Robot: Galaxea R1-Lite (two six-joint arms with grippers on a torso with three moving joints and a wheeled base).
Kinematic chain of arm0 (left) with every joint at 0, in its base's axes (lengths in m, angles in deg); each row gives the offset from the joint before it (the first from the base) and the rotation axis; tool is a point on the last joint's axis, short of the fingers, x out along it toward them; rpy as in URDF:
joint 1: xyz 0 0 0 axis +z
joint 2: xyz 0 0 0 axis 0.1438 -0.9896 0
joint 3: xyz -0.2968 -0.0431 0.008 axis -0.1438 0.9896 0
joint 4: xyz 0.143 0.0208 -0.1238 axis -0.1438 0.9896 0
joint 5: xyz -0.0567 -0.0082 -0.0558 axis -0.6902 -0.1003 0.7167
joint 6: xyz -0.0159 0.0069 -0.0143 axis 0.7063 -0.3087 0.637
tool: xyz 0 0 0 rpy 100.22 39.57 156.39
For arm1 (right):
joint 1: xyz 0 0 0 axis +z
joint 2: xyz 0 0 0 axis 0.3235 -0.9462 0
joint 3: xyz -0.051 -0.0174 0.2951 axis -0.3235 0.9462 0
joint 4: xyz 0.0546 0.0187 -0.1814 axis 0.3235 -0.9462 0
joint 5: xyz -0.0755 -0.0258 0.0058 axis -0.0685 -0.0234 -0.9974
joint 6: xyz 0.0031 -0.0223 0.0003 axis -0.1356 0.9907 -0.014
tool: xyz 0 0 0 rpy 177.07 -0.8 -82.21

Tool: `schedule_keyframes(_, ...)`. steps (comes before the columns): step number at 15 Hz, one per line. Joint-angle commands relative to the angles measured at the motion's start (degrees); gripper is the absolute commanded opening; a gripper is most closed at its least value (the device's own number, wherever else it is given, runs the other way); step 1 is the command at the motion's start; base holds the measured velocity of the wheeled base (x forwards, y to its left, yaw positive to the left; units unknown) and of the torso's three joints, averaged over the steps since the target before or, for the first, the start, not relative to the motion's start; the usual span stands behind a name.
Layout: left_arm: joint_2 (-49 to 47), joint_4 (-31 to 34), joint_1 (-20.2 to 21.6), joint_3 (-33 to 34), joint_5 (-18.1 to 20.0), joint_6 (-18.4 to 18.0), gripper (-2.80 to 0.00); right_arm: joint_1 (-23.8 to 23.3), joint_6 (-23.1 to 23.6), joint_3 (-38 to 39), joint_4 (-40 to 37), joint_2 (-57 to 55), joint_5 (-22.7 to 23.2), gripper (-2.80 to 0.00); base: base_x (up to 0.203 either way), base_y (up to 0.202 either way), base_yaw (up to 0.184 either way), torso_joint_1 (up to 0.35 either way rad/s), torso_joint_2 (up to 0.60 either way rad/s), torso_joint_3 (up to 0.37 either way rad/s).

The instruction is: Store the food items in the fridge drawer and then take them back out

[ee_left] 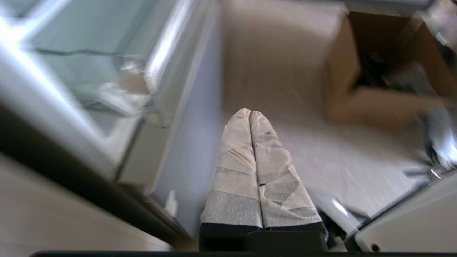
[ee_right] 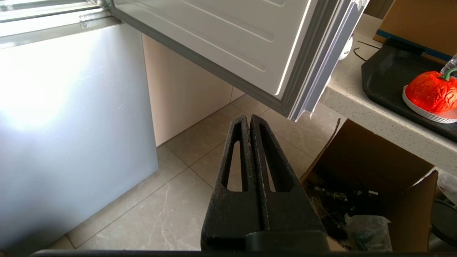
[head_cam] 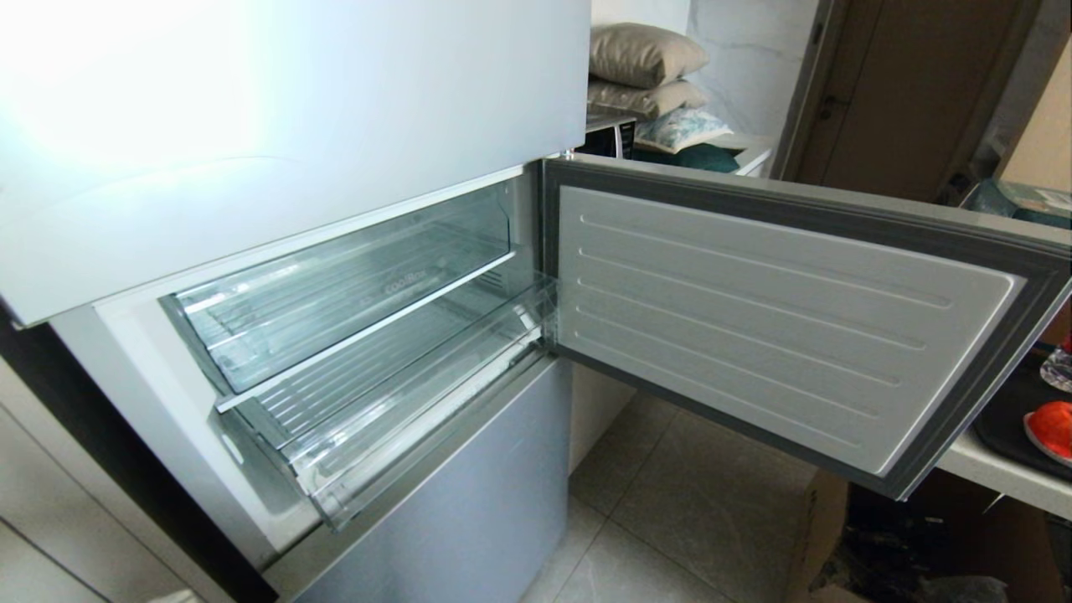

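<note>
The fridge drawer (head_cam: pixel 435 423), clear with a ribbed floor, stands pulled partway out of the open middle compartment and looks empty. The food item, a lumpy orange-red fruit (ee_right: pixel 430 91) with a green stem, sits on a white plate on a black tray (ee_right: pixel 385 76) on the counter to the right; the head view catches the fruit (head_cam: pixel 1053 427) at its right edge. My left gripper (ee_left: pixel 250 113), fingers wrapped in pale tape, is shut and empty, low beside the fridge front. My right gripper (ee_right: pixel 249 117) is shut and empty above the floor, below the open door. Neither arm shows in the head view.
The open fridge door (head_cam: pixel 779 327) swings out to the right, close to the counter edge (ee_right: pixel 360 103). Above the drawer sits a clear lettered bin (head_cam: pixel 335 285). An open cardboard box (ee_right: pixel 371 178) stands on the tiled floor under the counter. A water bottle (head_cam: pixel 1059 364) stands behind the fruit.
</note>
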Motion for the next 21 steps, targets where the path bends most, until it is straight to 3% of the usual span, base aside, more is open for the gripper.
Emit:
schedule_keyframes(1,-19.1,-7.3,-1.7,-0.1,0.8,-2.2,-2.8,0.0,0.1,0.0,0.0,-0.1,0.1,-2.8,0.0,0.0,0.0,0.0,0.0,0.0)
schedule_keyframes(3,-27.4,-12.8,-5.1,-0.1,-0.9,-4.1,-2.8,0.1,0.1,0.0,0.0,-0.1,0.1,-2.8,0.0,0.0,0.0,0.0,0.0,0.0)
schedule_keyframes(7,-43.3,-21.5,-13.0,-0.5,-8.2,-4.9,-2.8,0.1,0.1,0.0,0.0,-0.1,0.1,-2.8,0.0,0.0,0.0,0.0,0.0,0.0)
schedule_keyframes(10,-54.5,-33.8,-14.5,-0.3,-14.5,-4.8,-2.8,0.1,0.1,0.0,0.0,-0.1,0.1,-2.8,0.0,0.0,0.0,0.0,0.0,0.0)
schedule_keyframes(11,-56.0,-36.0,-14.7,-1.0,-17.8,-4.5,-2.8,0.0,0.1,0.0,0.0,-0.1,0.1,-2.8,0.0,0.0,0.0,0.0,0.0,0.0)
schedule_keyframes(13,-58.8,-37.5,-14.8,-2.0,-20.4,-3.7,-2.8,0.0,0.1,0.0,0.0,-0.1,0.1,-2.8,0.0,0.0,0.0,0.0,0.0,0.0)
schedule_keyframes(15,-63.7,-43.1,-14.8,-2.5,-23.7,-3.3,-2.8,0.0,0.1,0.0,0.0,-0.1,0.1,-2.8,0.0,0.0,0.0,0.0,0.0,0.0)
schedule_keyframes(21,-81.1,-70.7,-14.5,-2.8,-34.0,-3.3,-2.8,0.1,0.1,0.0,0.0,-0.1,0.1,-2.8,0.0,0.0,0.0,0.0,0.0,0.0)
